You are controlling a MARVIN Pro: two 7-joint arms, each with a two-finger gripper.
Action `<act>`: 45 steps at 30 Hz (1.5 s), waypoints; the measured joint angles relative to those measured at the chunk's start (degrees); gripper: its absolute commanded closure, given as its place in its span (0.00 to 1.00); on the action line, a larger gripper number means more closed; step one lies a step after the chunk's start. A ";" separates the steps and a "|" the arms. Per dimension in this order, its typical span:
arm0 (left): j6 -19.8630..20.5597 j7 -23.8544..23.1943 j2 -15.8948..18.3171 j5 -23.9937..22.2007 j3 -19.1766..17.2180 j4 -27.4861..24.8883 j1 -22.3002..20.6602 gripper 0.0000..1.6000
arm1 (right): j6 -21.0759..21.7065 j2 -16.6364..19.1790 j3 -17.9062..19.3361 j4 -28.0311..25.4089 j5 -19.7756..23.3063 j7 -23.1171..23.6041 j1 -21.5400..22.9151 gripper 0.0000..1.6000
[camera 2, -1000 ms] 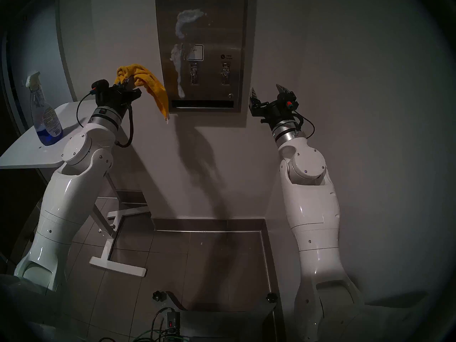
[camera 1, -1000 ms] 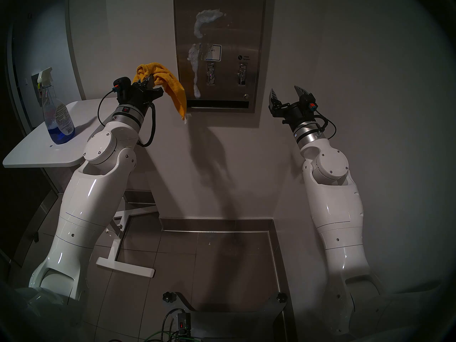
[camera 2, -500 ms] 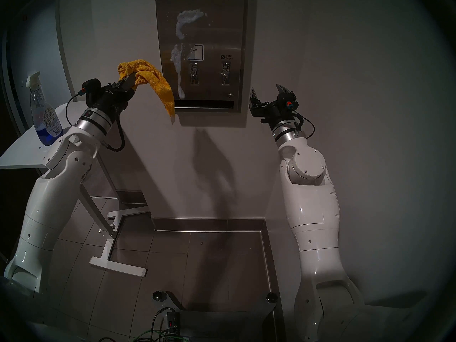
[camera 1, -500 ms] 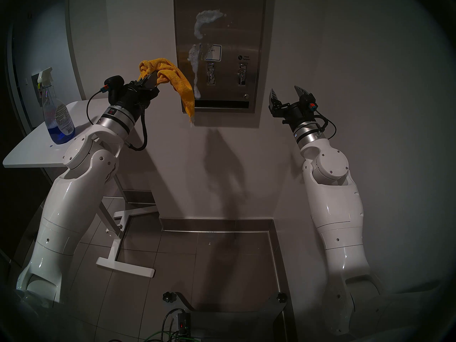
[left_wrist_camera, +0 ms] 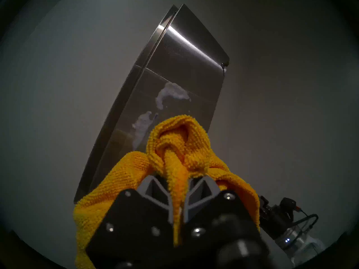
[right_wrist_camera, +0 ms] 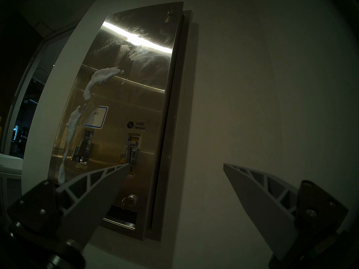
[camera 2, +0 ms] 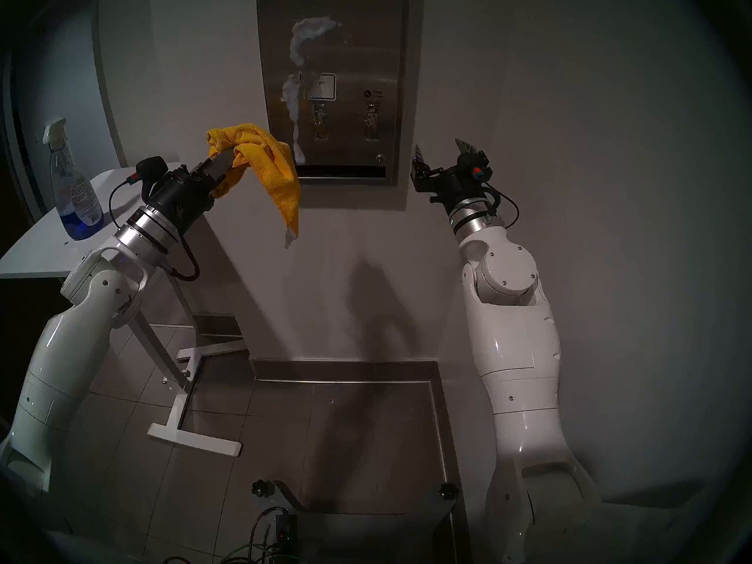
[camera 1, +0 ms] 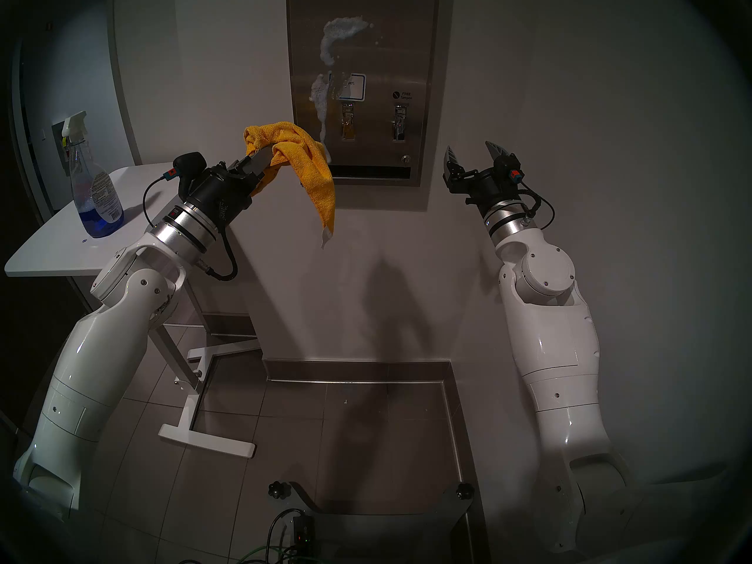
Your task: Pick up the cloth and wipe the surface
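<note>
Cloth [camera 1: 303,160], mustard-yellow, clamped in left claw [camera 1: 257,160], bunched over the fingers, one long tail hanging free before the lower left corner of the steel dispenser panel [camera 1: 382,58]; contact with panel cannot be told. White foam streaks [camera 1: 339,34] run down panel's left side. Right claw [camera 1: 474,154] spread apart, empty, beside panel's lower right corner. Spray bottle [camera 1: 95,193] upright on bench [camera 1: 49,250], left.

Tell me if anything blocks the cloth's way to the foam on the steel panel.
Nothing visible does. The cloth hangs from the shut left gripper, in front of the panel's lower left corner. The foam runs up the panel's left side, uncovered. The open right gripper stands off to the panel's right.
</note>
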 measured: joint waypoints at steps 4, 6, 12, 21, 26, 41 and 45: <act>-0.24 -3.19 0.32 0.10 0.42 2.87 -0.75 1.00 | 0.00 0.00 0.00 -0.01 0.00 0.00 0.00 0.00; -0.42 -4.41 0.37 0.32 0.72 4.01 -1.23 1.00 | 0.00 0.00 0.00 -0.01 0.00 0.00 0.00 0.00; -0.63 -6.44 0.24 0.56 1.62 4.53 -2.12 1.00 | 0.00 0.01 -0.01 -0.01 0.00 0.00 0.00 0.00; -1.02 -8.40 -0.58 0.52 2.39 2.44 -2.03 1.00 | 0.00 0.01 -0.01 -0.02 0.00 -0.01 0.00 0.00; -1.15 -9.00 -0.83 0.53 2.40 2.05 -1.96 1.00 | 0.01 0.05 -0.09 -0.03 0.04 0.03 -0.01 0.00; -1.21 -9.48 -1.04 0.55 2.38 1.90 -1.86 1.00 | 3.84 1.06 -5.65 -5.38 4.18 10.52 -1.64 0.00; -1.21 -9.53 -1.03 0.56 2.38 1.90 -1.84 1.00 | 6.10 2.39 -6.79 -7.48 6.89 14.38 -2.04 0.00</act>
